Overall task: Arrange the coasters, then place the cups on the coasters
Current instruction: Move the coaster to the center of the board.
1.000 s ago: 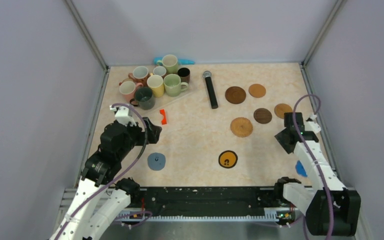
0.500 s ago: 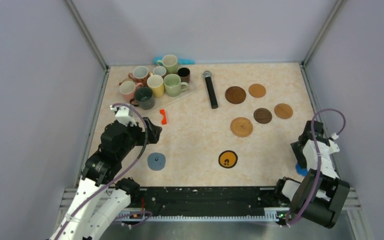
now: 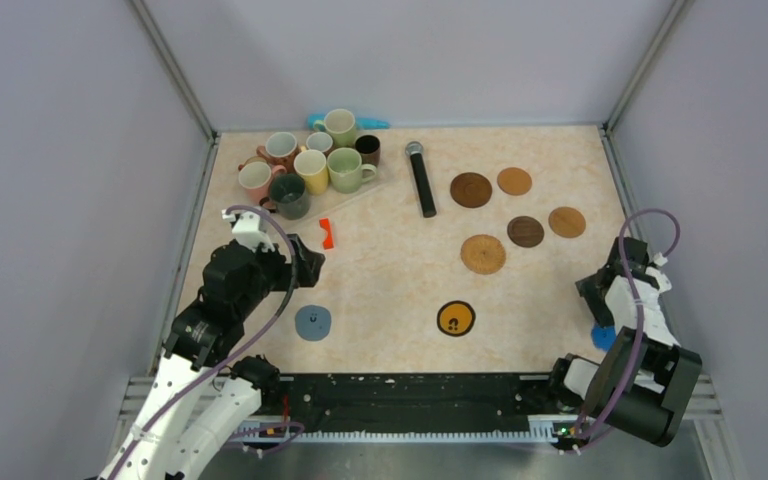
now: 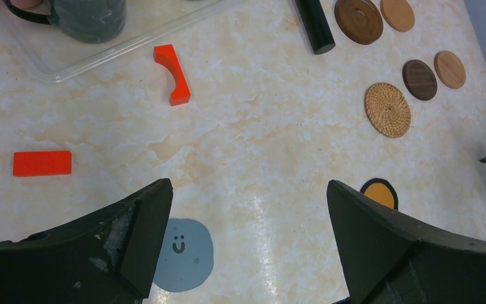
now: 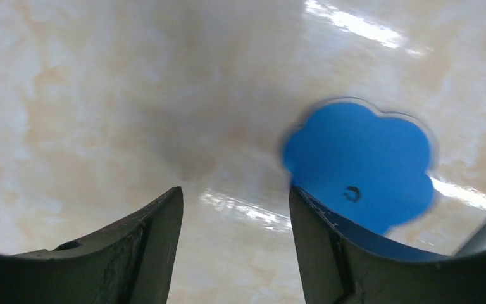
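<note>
Left of the microphone [image 3: 421, 178] the cups [image 3: 305, 165] huddle. Nearer, the left gripper [image 4: 245, 190] gapes wide, empty, by the grey-blue coaster [image 3: 313, 322]. Right of the microphone lie the brown coasters [image 3: 471, 189]. Far right, the right gripper [image 5: 234, 193] stands parted, empty, beside the blue scalloped coaster [image 5: 361, 166].

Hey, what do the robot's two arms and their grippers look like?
The left arm and right arm mix white links with chunky black joint housings, and a purple cable loops along each. The left gripper and right gripper have broad, matte black fingers with scuffed inner edges.

Blue coaster [image 5: 361, 164] partly behind right gripper [image 5: 234, 197]
</note>
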Robot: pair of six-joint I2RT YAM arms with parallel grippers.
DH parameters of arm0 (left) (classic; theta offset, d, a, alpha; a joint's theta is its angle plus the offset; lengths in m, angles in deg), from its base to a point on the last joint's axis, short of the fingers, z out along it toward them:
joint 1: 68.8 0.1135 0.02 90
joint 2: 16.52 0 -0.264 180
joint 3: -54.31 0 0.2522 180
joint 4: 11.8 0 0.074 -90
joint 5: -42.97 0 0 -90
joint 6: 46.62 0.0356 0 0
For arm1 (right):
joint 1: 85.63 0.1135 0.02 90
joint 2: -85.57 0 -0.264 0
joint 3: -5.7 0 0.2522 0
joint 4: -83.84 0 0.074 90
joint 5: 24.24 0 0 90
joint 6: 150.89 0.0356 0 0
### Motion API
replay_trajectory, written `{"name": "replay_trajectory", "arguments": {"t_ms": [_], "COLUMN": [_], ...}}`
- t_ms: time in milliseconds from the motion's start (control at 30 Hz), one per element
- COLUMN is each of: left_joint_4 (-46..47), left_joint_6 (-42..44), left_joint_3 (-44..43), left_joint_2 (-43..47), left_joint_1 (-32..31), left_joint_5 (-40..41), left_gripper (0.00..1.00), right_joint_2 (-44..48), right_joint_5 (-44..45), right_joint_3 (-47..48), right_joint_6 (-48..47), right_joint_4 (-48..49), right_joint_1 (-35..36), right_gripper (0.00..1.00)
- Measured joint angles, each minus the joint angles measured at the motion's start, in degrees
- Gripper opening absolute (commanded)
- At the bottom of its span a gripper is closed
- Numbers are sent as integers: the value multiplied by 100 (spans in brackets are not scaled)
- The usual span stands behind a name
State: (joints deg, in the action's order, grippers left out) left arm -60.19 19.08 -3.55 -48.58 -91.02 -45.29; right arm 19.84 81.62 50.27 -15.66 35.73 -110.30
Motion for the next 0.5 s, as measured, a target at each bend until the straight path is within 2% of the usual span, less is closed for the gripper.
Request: {"name": "replay_trajectory", "arguments": {"t_ms": [367, 500], "left_joint_4": [2, 4], "left_joint_6": [0, 0], "left_joint_3": [0, 0], "left_joint_2": [2, 2], "left_joint_1": [0, 0], "left_joint_5": [-37, -37], "left_gripper": [97, 97], "right_joint_2": [162, 216], "right_joint_5": [-1552, -1493], "right_joint_3": [-267, -247], "right_joint_6": [-387, -254], "right_joint_4": [1005, 839], "right_joint_1": [72, 131], "right_gripper": [57, 64]}}
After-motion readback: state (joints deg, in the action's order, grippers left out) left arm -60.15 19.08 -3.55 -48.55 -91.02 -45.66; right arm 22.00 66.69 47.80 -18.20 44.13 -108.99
